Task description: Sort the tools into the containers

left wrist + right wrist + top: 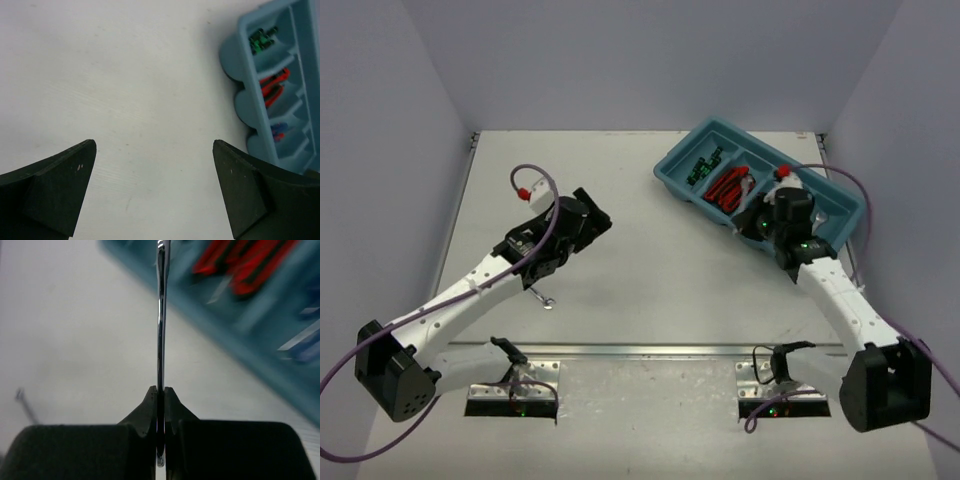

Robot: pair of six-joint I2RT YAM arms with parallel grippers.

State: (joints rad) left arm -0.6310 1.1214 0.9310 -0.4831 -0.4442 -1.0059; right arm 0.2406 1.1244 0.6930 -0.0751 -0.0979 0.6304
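— Pale grey table (650,230) between plain lilac walls; what sits where?
— Teal tray (672,172) lies slantwise at the upper right of the overhead view; green-black screwdrivers (703,166) in its leftmost compartment; red knives (728,185) in the next; blue-red screwdrivers (278,131) in the third, seen from the two wrists only.
— Why only there?
— The right arm's wrist covers that part of the tray from above; right gripper (159,392) hangs at the tray's near wall; jaws pressed together on a silver wrench (160,325), held edge-on, shaft running up the frame toward the tray; picture blurred there.
— Left side?
— Left gripper (154,145) over bare table, centre-left overhead; fingers spread wide, nothing between them; tray at the right edge of its view, well apart.
— Anything loose?
— Second wrench (544,298) flat on the table, lower left of centre, partly under the left arm; purple cable (535,172) loops above that arm.
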